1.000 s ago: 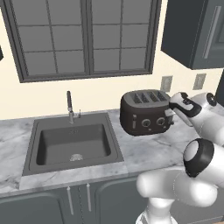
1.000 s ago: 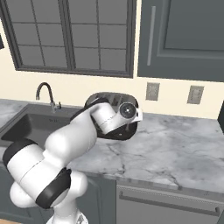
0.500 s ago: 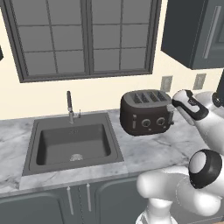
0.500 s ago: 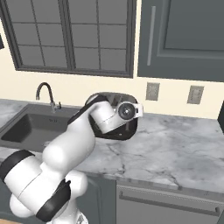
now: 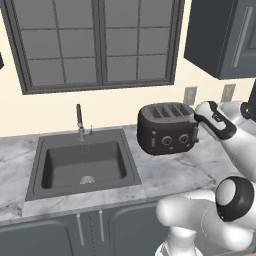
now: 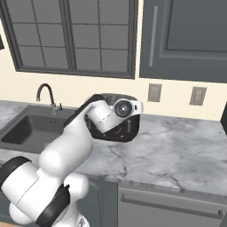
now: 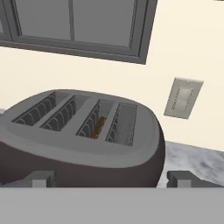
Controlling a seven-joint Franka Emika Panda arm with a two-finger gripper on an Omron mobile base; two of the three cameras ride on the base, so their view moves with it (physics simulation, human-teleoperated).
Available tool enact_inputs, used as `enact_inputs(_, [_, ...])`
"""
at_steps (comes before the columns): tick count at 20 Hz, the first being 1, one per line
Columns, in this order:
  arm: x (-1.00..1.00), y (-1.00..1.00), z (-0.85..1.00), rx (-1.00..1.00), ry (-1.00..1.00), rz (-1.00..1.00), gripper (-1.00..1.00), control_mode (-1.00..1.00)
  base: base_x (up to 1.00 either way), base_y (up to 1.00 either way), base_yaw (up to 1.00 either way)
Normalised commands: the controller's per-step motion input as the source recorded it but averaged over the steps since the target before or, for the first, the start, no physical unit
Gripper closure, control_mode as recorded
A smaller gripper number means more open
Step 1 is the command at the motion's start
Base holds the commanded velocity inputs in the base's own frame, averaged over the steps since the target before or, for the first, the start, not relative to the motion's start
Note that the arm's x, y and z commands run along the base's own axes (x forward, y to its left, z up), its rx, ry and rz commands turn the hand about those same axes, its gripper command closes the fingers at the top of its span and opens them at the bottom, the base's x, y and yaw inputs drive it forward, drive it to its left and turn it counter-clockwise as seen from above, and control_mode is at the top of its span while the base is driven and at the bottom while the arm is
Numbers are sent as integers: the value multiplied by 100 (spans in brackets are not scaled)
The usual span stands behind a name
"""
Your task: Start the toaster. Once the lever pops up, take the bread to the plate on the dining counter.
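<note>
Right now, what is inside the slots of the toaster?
In the toaster, the third slot from the left holds brown bread. Its lower part is hidden. The other slots look empty.

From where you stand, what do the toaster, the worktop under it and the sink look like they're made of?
The toaster looks like dark brown painted metal or plastic, matte, with silvery, metal-looking knobs. The worktop looks like polished marble: pale grey with darker veins. The sink is dark grey and dull, perhaps composite or coated metal; the look leaves that open.
</note>
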Motion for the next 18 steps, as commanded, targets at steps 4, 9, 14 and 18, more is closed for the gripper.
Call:
enact_inputs(4, [0, 34, 21, 0, 0, -8, -100, -100, 0, 0, 0])
enact_inputs(9, [6, 33, 4, 0, 0, -10, -100, -100, 0, 0, 0])
enact_inputs(14, [7, 26, 0, 0, 1, -9, -100, -100, 0, 0, 0])
enact_inputs(18, [20, 4, 0, 0, 4, -11, -100, -100, 0, 0, 0])
